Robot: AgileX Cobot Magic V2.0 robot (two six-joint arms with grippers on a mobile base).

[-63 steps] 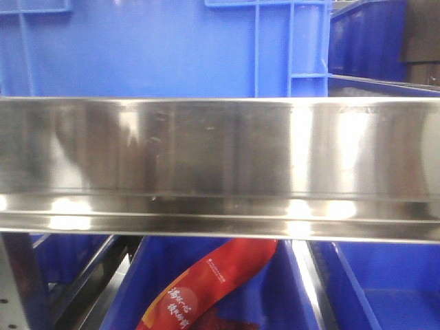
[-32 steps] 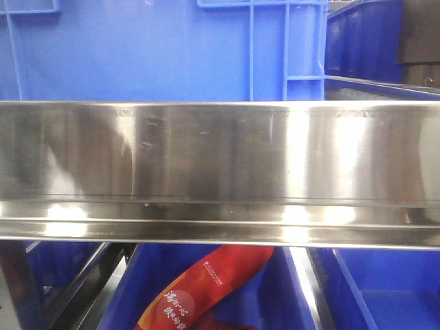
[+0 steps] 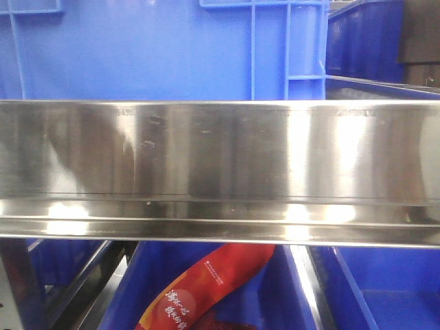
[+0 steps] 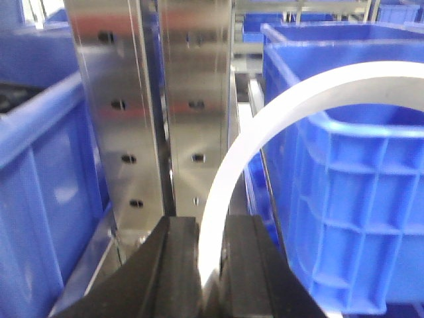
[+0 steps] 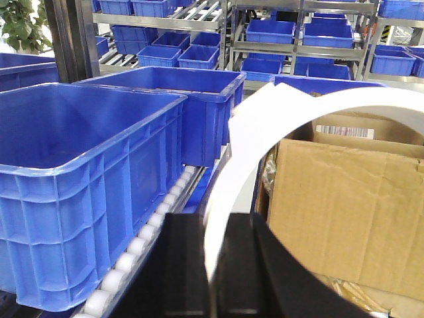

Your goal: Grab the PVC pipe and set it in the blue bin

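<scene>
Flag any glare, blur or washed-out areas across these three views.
Front view: bright glare patches streak the stainless shelf rail, which fills the frame's middle. Left wrist view: the close arc of the robot's own wrist is blown out white and soft-edged. Right wrist view: its wrist arc is likewise overexposed; the blue bins behind look sharp.

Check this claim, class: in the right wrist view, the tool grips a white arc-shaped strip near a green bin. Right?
Wrong in two respects: the right wrist view shows the bin is blue, not green. The right tool grips nothing; the white arc-shaped strip is part of the robot's own wrist.
</scene>
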